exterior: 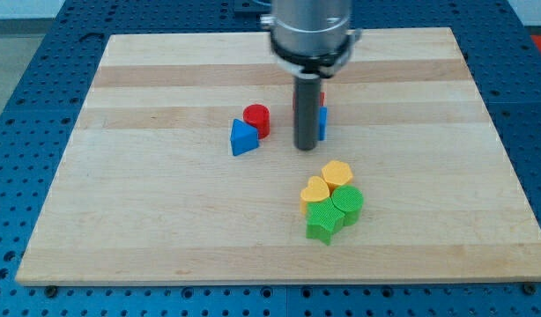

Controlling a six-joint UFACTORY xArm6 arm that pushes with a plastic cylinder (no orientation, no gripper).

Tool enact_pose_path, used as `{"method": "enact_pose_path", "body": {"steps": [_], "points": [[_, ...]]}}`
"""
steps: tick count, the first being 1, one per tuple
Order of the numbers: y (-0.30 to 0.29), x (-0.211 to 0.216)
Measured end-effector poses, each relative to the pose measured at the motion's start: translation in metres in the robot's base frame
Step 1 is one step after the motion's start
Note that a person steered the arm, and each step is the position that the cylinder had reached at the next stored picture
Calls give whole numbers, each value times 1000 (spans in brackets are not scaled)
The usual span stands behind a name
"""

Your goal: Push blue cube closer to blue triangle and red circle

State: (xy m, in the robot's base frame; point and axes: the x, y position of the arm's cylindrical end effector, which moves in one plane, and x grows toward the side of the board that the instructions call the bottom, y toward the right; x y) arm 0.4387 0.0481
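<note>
Wooden board (165,229): blue cube (322,122) touching tool (306,147) (view's right, mostly hidden).

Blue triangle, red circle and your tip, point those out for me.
blue triangle (243,138), camera view, on its top face.
red circle (256,116), camera view, on its round top.
my tip (306,148), camera view, the rod's very end, right of both blocks.

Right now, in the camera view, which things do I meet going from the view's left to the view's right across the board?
Blue triangle → red circle → my tip, with a blue cube partly hidden just behind the rod. The yellow and green blocks lower down overlap this span, so I leave them out.
</note>
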Motion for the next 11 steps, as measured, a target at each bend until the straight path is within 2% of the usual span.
{"method": "enact_pose_path", "body": {"steps": [2, 3, 4, 5, 9, 11], "points": [[44, 0], [75, -14], [94, -58], [78, -66], [-16, -33], [-36, -26]]}}
